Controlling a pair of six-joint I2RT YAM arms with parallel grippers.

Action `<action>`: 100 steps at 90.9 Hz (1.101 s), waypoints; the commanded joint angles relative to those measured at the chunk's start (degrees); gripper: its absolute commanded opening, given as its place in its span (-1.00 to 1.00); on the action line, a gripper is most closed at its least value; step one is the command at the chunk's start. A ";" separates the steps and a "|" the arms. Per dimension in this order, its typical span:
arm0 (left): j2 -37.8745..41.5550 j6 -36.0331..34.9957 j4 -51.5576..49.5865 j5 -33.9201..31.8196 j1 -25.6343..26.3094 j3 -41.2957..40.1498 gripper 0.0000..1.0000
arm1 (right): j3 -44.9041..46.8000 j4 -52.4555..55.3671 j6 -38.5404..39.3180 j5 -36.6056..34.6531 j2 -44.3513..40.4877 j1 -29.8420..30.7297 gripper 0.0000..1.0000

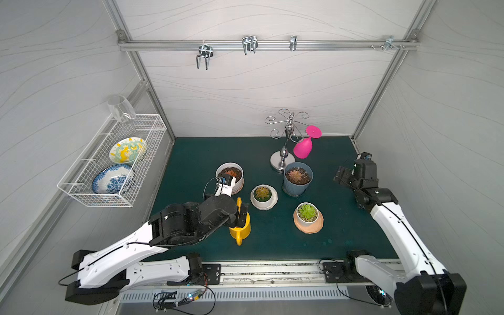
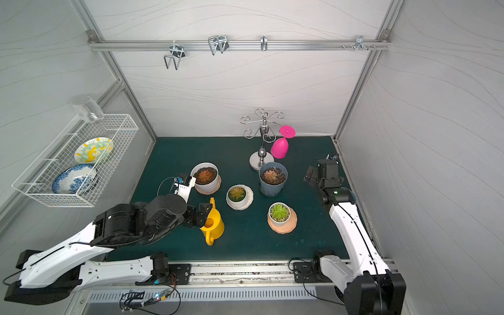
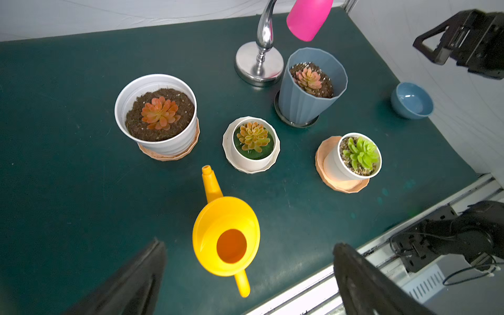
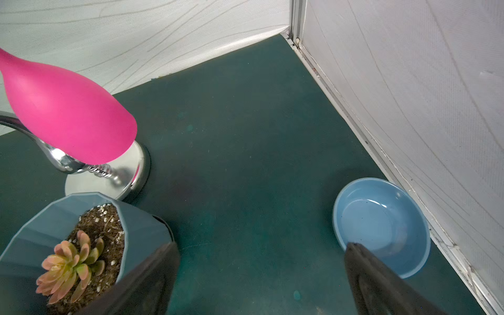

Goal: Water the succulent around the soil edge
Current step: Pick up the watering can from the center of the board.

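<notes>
Green mat. Left gripper gapes wide, empty — yellow watering can directly beneath, ungripped. Step judged: pickup. Next move — lower, close on its handle.

- No text, brand, number or sign can be read with certainty.
- A small printed label is seen on the left arm's wrist; its characters cannot be made out.
</notes>
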State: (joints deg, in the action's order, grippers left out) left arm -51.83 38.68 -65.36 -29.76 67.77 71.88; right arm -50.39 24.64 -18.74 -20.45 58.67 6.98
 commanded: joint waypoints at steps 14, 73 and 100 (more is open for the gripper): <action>2.33 14.63 -12.23 1.99 7.88 -3.10 1.00 | -1.03 0.11 -1.17 0.67 0.42 -0.78 0.99; -5.37 26.62 8.55 -5.95 19.18 -25.90 0.83 | -0.59 -0.75 -1.47 1.46 0.11 -0.87 0.98; -8.72 29.54 15.56 -4.28 19.16 -32.88 0.67 | -0.59 -1.02 -1.56 1.70 0.39 -0.98 0.98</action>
State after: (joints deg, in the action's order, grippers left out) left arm -59.27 65.49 -52.58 -33.63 86.74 39.46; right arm -50.39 24.49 -19.70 -19.18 58.89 6.33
